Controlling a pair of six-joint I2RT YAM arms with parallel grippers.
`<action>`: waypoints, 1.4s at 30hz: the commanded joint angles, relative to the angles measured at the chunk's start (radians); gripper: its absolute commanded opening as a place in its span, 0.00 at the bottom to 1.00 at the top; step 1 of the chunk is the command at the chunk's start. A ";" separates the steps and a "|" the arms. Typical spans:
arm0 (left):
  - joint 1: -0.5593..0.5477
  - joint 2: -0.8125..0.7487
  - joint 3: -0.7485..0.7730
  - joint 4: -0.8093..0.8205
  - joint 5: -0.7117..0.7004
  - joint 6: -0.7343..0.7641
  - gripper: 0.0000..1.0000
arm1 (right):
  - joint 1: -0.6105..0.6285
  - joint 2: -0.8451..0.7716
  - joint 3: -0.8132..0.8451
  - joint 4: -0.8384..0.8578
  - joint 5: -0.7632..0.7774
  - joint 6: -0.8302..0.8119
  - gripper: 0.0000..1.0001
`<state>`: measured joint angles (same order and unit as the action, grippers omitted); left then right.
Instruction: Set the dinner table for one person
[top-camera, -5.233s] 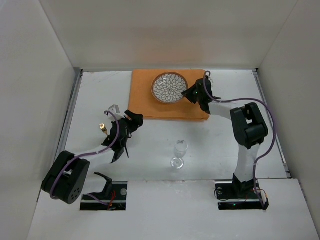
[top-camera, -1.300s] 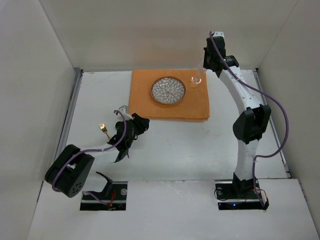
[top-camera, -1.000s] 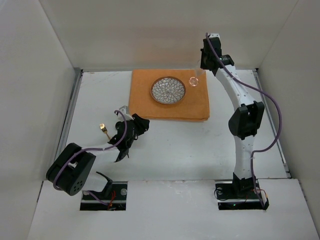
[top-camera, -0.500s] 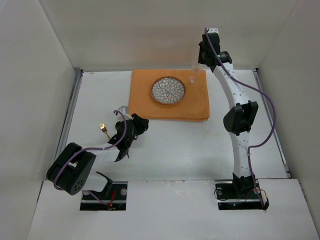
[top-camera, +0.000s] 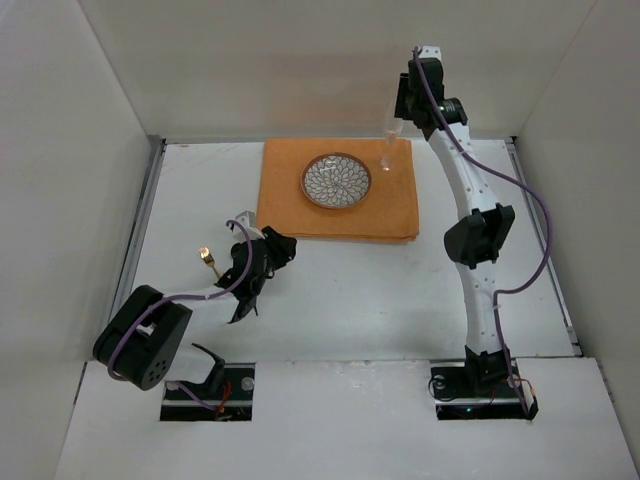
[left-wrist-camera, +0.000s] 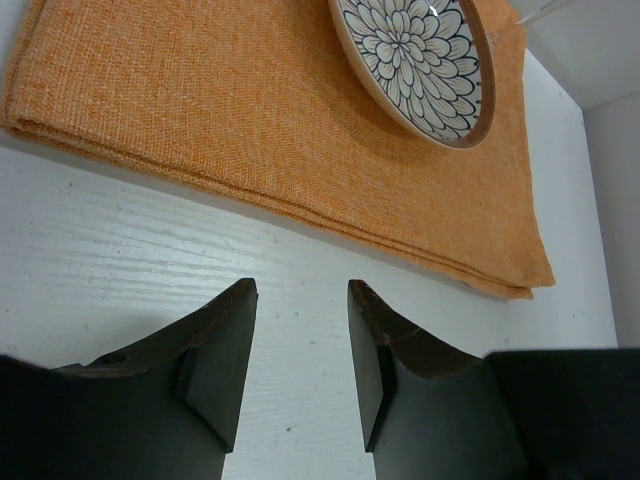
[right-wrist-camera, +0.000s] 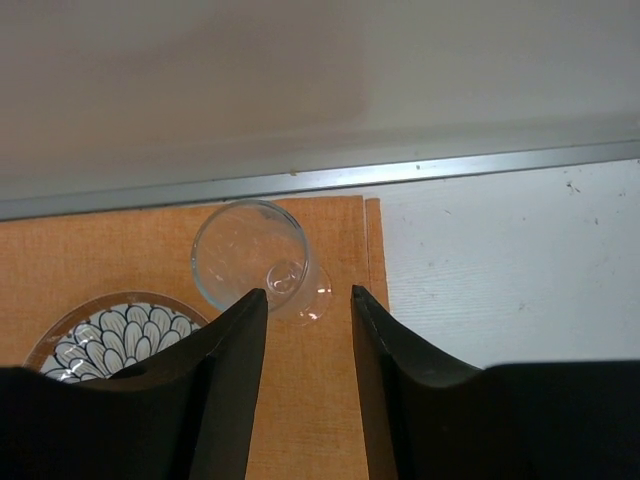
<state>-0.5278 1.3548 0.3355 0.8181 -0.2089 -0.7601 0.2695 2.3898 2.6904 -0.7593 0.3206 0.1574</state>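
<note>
Dinner table (top-camera: 340, 290), overhead-only gold utensil (top-camera: 205, 256)

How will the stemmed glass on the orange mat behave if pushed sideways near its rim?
The glass looks clear and thin, so probably fragile and slippery. Its bowl sits on a narrow stem, so such a push would likely tip it, not slide it. The coarse weave of the orange mat may also hold the foot back.
</note>
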 joint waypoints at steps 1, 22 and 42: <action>0.007 -0.020 0.013 0.049 -0.006 0.004 0.39 | -0.003 -0.090 0.049 0.006 0.000 0.014 0.45; -0.013 -0.307 0.102 -0.408 -0.145 0.100 0.41 | 0.225 -1.199 -1.473 0.754 -0.057 0.244 0.10; -0.024 -0.272 0.114 -0.982 -0.299 0.053 0.37 | 0.449 -1.383 -2.160 1.095 -0.049 0.409 0.17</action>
<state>-0.5465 1.0519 0.4088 -0.1547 -0.4984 -0.7151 0.7208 1.0149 0.5537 0.2226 0.2783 0.5522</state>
